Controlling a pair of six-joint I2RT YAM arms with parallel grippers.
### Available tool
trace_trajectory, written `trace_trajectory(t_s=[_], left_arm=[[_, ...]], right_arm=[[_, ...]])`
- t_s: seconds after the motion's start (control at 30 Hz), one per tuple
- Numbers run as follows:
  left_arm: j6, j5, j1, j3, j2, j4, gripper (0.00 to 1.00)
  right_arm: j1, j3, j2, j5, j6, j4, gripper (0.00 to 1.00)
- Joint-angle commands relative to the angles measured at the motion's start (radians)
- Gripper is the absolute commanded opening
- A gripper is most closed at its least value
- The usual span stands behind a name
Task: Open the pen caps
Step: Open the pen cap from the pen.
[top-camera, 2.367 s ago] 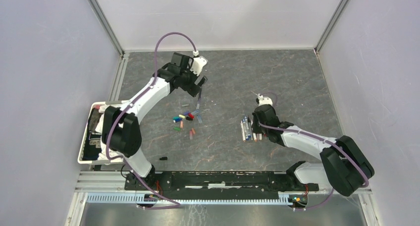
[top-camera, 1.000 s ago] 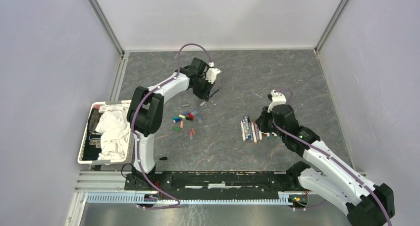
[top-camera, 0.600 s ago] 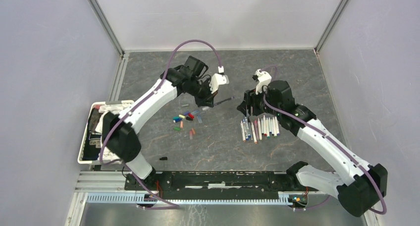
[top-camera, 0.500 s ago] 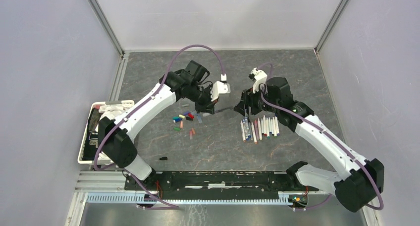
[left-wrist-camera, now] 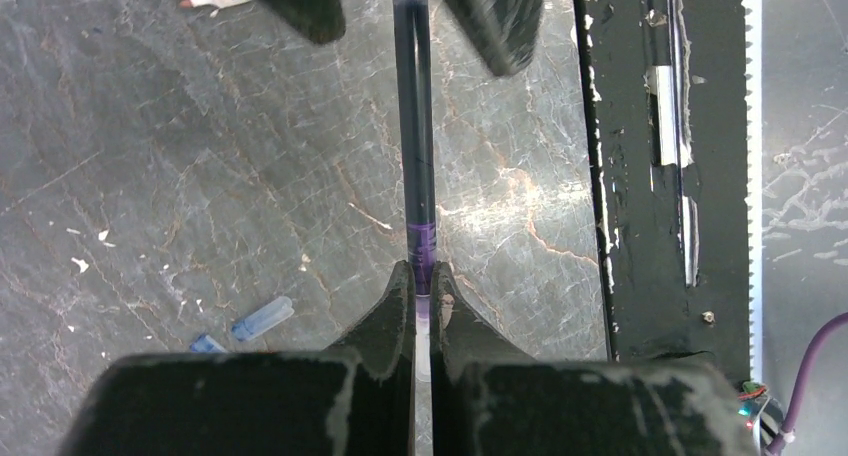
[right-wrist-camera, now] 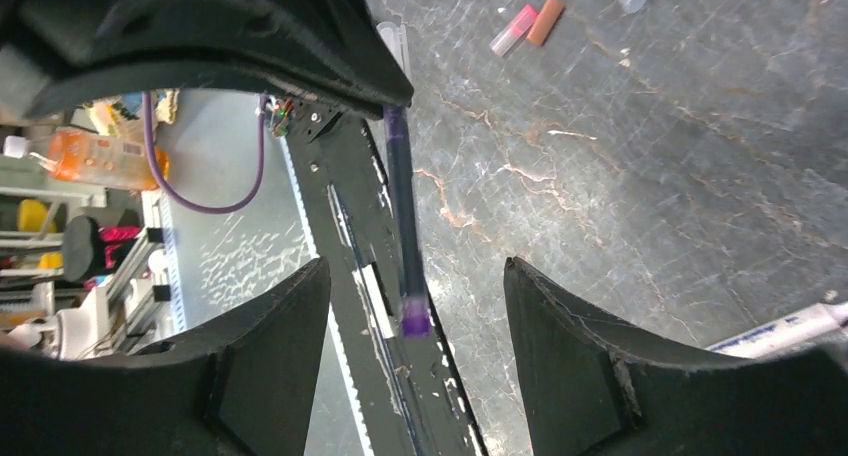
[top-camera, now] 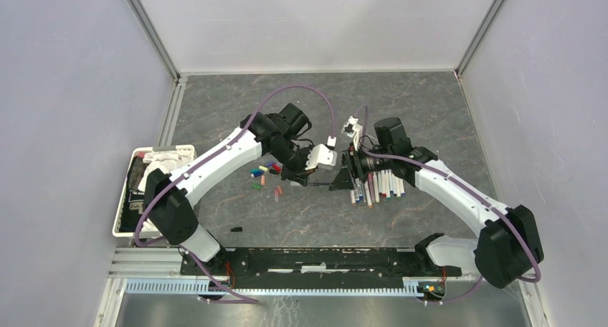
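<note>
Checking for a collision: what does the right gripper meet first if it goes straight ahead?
The pen: its purple end lies inside the open right gripper; beyond it, probably the left gripper holding it.

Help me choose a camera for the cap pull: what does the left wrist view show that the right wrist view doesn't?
Left wrist only: a straight look down the left gripper, shut on the pen, and a blue cap. Right wrist only: a pink cap and an orange cap. Both: the pen between the open jaws of the right gripper, and the black rail.
</note>
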Motion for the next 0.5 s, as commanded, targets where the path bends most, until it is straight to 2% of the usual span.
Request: trace_trajectory(t_s=[0.0, 0.17, 0.47], left_arm=[[0.070, -0.035, -0.052, 0.001, -0.024, -0.017, 0.02], [0.073, -0.061, -0.101, -0.006, -0.025, -0.022, 0.02], [0.075, -0.097, -0.124, 0.016, -0.017, -0.004, 0.02]], right_arm=[[-0.003, 0.013, 0.053, -0.094, -0.008, 0.049, 0.69], [-0.002, -0.014, 0.095, -0.121, 0.021, 0.106, 0.69], [0.017, -0.125, 0.099, -0.165, 0.157, 0.296, 0.67]])
